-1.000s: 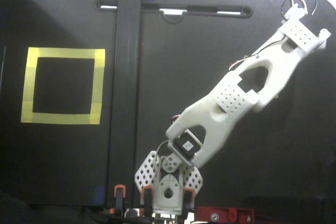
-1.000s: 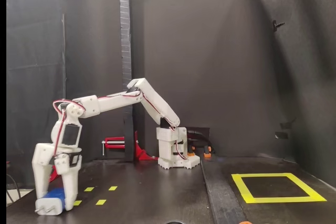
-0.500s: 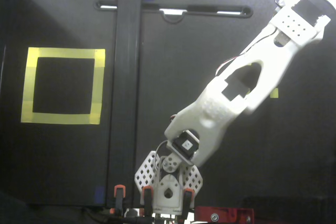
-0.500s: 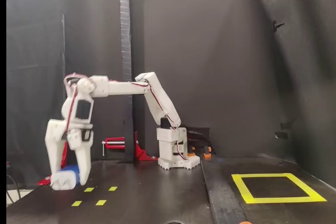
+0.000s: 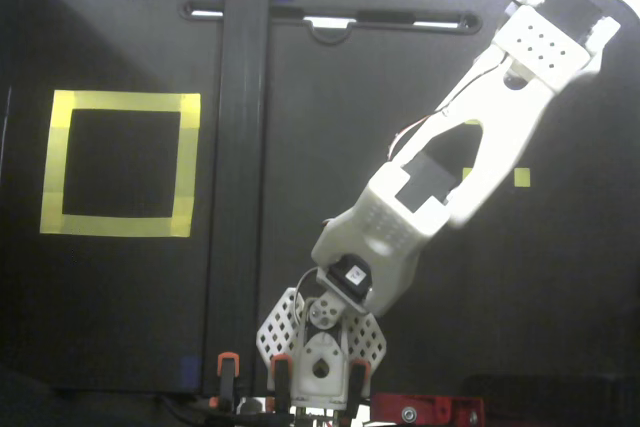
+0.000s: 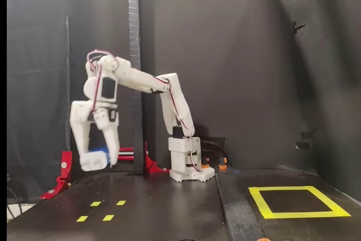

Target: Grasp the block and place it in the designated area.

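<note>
Broadly, the black surface (image 6: 169,213) fills both fixed views, split by a long dark strip that runs from near to far; the white arm (image 5: 440,187) rises from its base at the near edge in the view from above and reaches to the far right, while in the side view (image 6: 141,80) it arches from the base out to the left; the designated area (image 5: 118,163), a square of wide yellow tape around bare black, lies on the left in the view from above and at the near right in the side view (image 6: 298,202), well apart from the arm's end; four small yellow tape squares (image 6: 101,210) sit on the surface at the near left of the side view, below the gripper (image 6: 96,161); the gripper hangs above the surface, its fingers closed around the block (image 6: 100,152), a small blue piece showing between them, lifted clear of the surface.
</note>
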Robot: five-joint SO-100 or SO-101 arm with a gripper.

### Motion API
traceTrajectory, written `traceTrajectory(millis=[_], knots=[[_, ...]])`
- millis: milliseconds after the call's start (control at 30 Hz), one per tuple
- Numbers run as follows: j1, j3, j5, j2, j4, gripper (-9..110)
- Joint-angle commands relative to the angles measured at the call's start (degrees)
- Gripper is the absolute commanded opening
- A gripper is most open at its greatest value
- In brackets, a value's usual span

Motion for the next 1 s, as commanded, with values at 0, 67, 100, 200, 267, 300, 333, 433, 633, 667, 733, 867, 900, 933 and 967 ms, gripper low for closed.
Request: traceTrajectory(millis=[0, 67, 100, 200, 267, 300, 333, 433, 633, 667, 733, 867, 900, 933, 967], knots=[[-1.05, 2.90, 0.62, 6.15, -0.09, 20], [-1.67, 6.24, 0.88, 8.79, -0.97, 20], [-2.02, 7.47, 1.05, 9.84, -1.05, 20], [-2.99, 10.11, 1.76, 12.48, -1.05, 20], [-3.69, 11.87, 2.20, 14.06, -1.14, 20], [-3.96, 13.01, 2.37, 14.85, -1.49, 20], [-4.31, 14.24, 2.64, 15.64, -1.93, 20], [-5.45, 18.63, 3.87, 17.93, -4.48, 20], [-6.42, 29.00, 4.57, 22.32, -11.43, 20], [-6.50, 30.41, 4.83, 22.68, -12.48, 20], [-6.86, 31.99, 5.01, 22.85, -13.45, 20], [-7.73, 32.26, 6.24, 22.50, -13.54, 20], [-7.91, 32.26, 6.33, 22.32, -13.54, 20], [-8.00, 32.26, 6.42, 22.24, -13.54, 20], [-8.00, 32.17, 6.42, 22.15, -13.62, 20]])
